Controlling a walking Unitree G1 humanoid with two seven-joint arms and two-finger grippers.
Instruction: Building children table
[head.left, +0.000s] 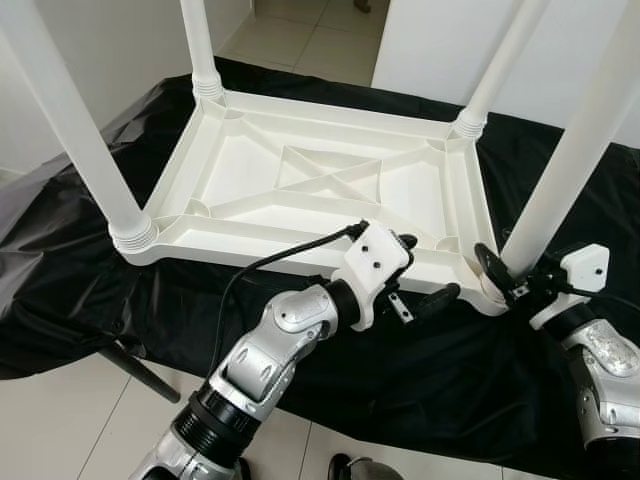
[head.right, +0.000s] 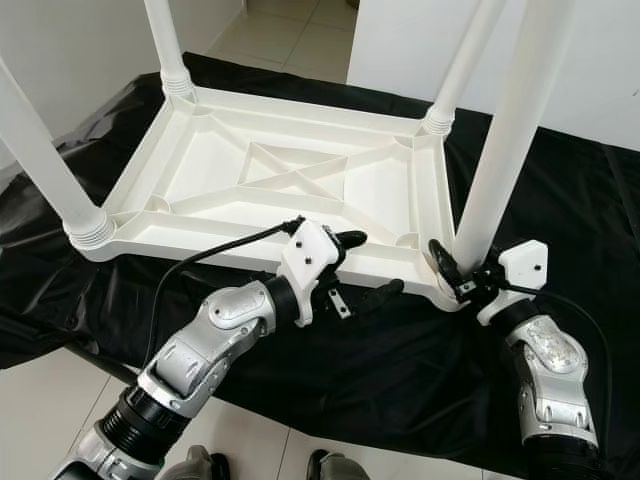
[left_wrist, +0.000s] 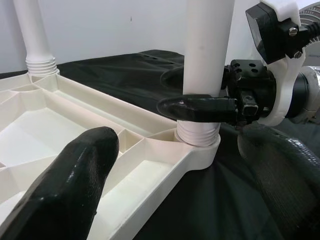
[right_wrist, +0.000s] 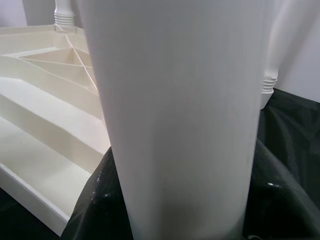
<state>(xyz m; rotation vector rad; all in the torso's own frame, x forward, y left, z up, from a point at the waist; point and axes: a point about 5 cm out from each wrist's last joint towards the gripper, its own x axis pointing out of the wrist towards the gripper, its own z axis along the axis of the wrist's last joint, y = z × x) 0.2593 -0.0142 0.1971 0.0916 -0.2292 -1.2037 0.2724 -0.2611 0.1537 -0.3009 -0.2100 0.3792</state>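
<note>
Jaws clamped on the near-right leg (head.left: 560, 190), the right gripper (head.left: 507, 276) should twist it squarely while the spread left gripper (head.left: 425, 275) steadies the tabletop (head.left: 300, 175).

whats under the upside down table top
The table top lies on a black sheet that spreads out past every edge. Whatever the sheet covers is hidden; only one dark leg shows below it, over the tiled floor.
</note>
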